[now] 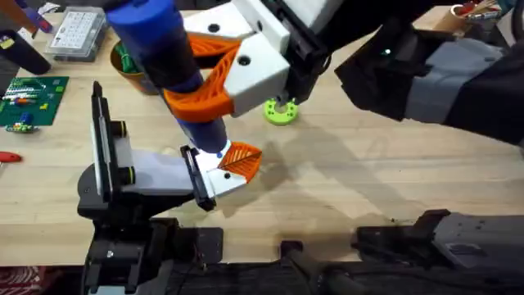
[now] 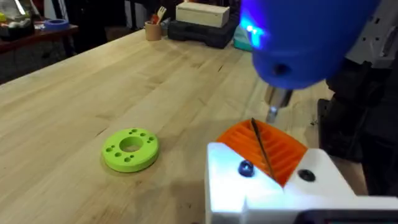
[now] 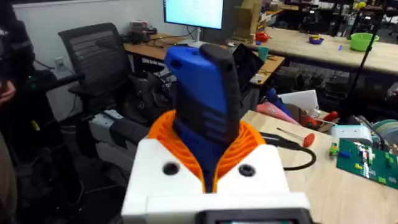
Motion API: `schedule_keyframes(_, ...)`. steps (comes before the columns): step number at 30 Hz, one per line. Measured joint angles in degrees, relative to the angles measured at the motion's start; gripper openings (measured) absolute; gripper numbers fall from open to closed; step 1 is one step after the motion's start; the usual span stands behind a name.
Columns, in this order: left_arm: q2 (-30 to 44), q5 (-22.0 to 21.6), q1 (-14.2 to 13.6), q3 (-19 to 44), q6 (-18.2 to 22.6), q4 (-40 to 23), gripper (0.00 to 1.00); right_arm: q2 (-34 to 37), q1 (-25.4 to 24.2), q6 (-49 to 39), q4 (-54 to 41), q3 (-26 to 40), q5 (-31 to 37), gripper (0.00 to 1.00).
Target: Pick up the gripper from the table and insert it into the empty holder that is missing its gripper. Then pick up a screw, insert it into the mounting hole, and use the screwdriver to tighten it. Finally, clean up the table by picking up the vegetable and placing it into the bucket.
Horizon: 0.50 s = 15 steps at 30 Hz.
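The screwdriver, clenched in the right gripper, should stay square over the gripper while tightening.

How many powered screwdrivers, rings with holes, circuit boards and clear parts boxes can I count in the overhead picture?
Thick blue powered screwdriver: 1
Lime-green ring with holes: 1
Green circuit board: 1
Clear plastic parts box: 1
Total: 4

one screwdriver, one holder, one bucket, one green ring.
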Motion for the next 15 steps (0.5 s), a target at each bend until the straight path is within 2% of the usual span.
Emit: schedule_keyframes(15, 0.0, 0.0, 0.0, 0.0, 0.0, 0.0, 0.019, 0.0, 0.3, -0.1, 0.0, -1.3, 1.5, 0.045)
